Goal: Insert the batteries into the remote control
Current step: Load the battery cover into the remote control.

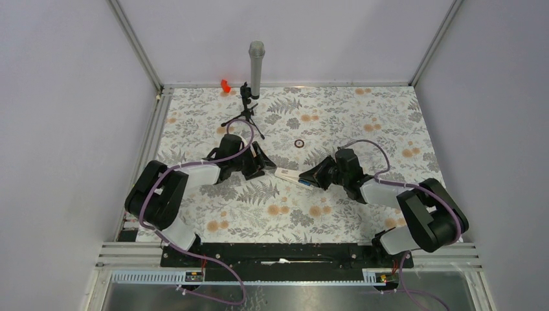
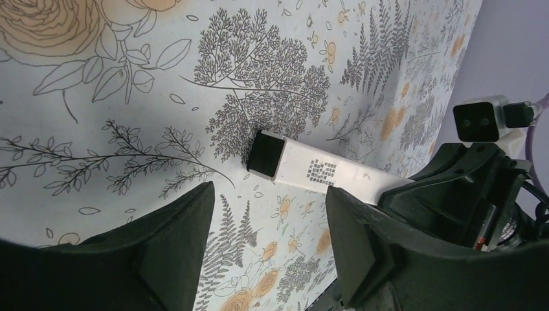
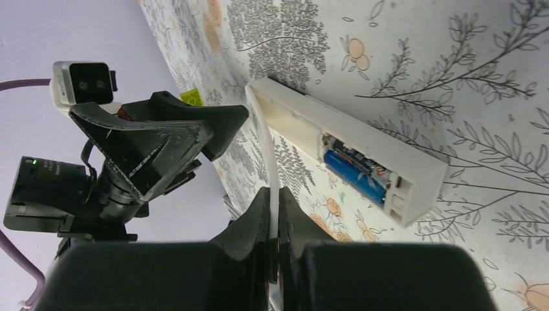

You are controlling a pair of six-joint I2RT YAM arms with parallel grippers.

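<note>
The white remote control (image 3: 304,123) rests low on the flowered table with its compartment open toward my right wrist camera. Blue batteries (image 3: 355,173) sit inside it. From above, the remote control (image 1: 287,173) lies between both grippers, with the blue of the batteries (image 1: 303,183) at its right end. My right gripper (image 3: 273,191) is shut on a thin white cover plate (image 3: 262,129), seen edge-on beside the remote. My left gripper (image 2: 268,194) is open with nothing between its fingers. Just beyond its tips are the remote's black end (image 2: 265,155) and a grey mark (image 2: 322,172).
A microphone on a small tripod (image 1: 254,71) stands at the back, with a red piece (image 1: 225,85) beside it. A small dark ring (image 1: 299,143) lies behind the grippers. A yellow-green piece (image 3: 191,96) shows past the left gripper. Walls close in on three sides.
</note>
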